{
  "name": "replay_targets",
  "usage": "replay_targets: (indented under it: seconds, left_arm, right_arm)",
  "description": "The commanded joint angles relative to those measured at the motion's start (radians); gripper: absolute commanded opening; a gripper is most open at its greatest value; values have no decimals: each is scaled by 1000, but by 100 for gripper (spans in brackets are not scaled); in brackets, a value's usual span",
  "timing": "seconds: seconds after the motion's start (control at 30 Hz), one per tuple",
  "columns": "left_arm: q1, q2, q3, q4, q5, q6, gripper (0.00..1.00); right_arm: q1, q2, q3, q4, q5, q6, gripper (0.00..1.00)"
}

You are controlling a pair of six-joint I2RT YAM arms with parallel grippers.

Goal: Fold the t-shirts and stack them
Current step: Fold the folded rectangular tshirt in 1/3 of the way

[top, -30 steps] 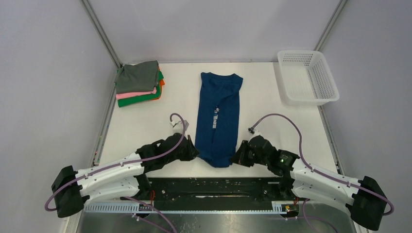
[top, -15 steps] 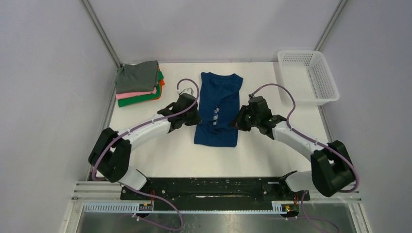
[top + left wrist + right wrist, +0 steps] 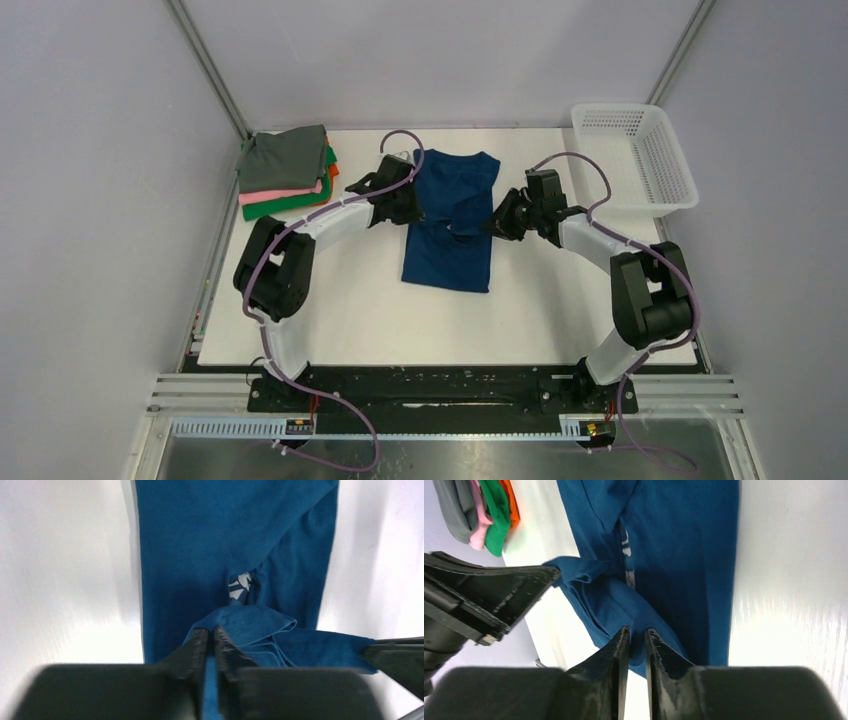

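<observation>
L gripper (image 3: 211, 631) pinched shut on blue tee (image 3: 447, 262) edge — R gripper (image 3: 636, 630) jaws a crack apart round cloth, grip unclear.

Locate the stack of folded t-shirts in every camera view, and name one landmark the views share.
Top external: the stack of folded t-shirts sits at the far left corner of the table, left of the dark blue t-shirt.
Left wrist: not in it; the dark blue t-shirt fills the view.
Right wrist: the stack is in the top left corner, showing grey, pink, green and orange edges.
Shared landmark: the dark blue t-shirt, seen in all three.
</observation>
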Motion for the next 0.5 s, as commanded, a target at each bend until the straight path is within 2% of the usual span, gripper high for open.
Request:
replay_targets:
  seconds: [0.0, 0.03, 0.1, 0.13, 0.23, 0.33, 0.47]
  left_arm:
    - [27, 64, 96, -25, 42, 25, 20]
    - [34, 72, 117, -36, 45, 25, 31]
    - [46, 75, 152, -53, 60, 27, 42]
    - [51, 66, 166, -60, 66, 31, 54]
    - [56, -3, 142, -57, 58, 39, 88]
    - [57, -108, 26, -20, 67, 36, 98]
    - [56, -240, -195, 47, 109, 8, 98]
  right_arm:
    - [-34, 76, 100, 35, -67, -30, 29]
    - [-39, 97, 122, 32, -83, -32, 32]
    - [-49, 127, 161, 21, -94, -37, 50]
    - [-51, 130, 176, -17, -93, -50, 57]
    - [-51, 83, 171, -56, -64, -83, 68]
    - [-51, -7, 83, -76, 1, -120, 72]
    - [-40, -122, -85, -94, 3, -131, 73]
